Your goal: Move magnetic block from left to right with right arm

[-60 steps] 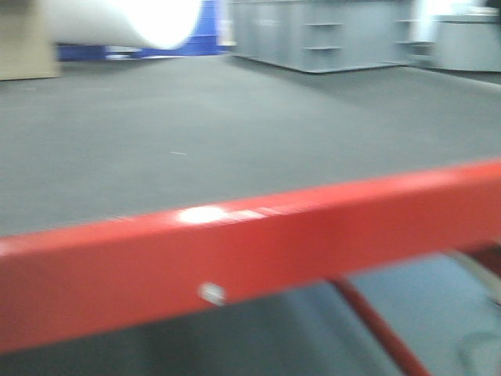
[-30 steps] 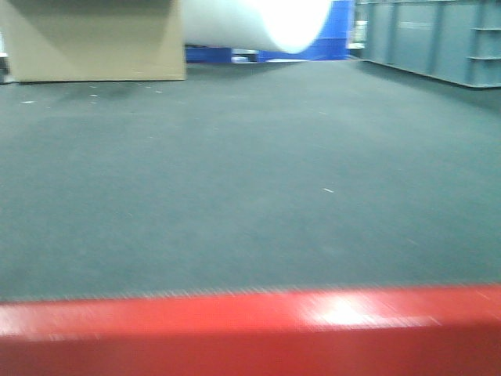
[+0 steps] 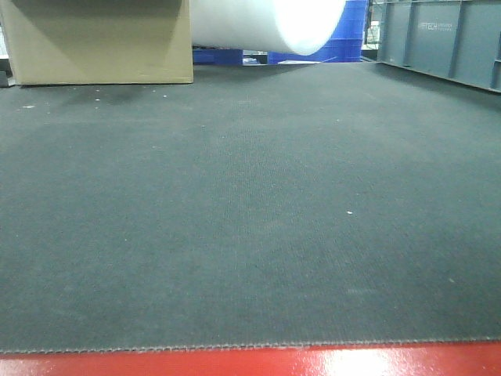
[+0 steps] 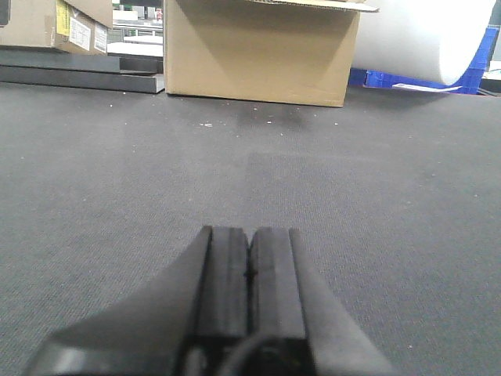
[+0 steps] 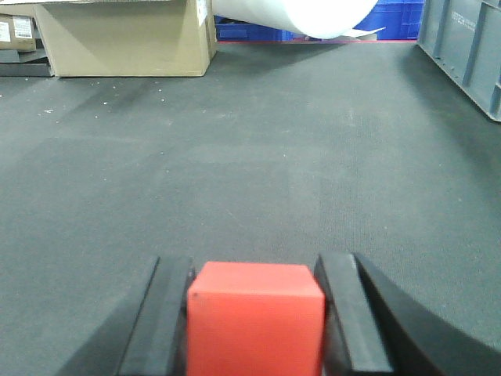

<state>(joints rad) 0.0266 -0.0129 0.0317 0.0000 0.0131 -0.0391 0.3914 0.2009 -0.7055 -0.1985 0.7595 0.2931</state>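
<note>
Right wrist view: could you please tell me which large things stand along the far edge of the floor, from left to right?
Tan cardboard box → large white cylindrical roll → grey plastic bin.

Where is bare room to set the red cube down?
The grey mat ahead of the right pincer, holding the magnetic block, is bare, bordered by the cardboard box far left and grey crate right. Crowded only at the far edge, by the white roll.

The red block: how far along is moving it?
Picked: the right gripper clamps the magnetic block between both fingers. How far rightward it is, these views cannot show. Left to do: set it on the dark mat and let go. The left gripper is shut, empty.
</note>
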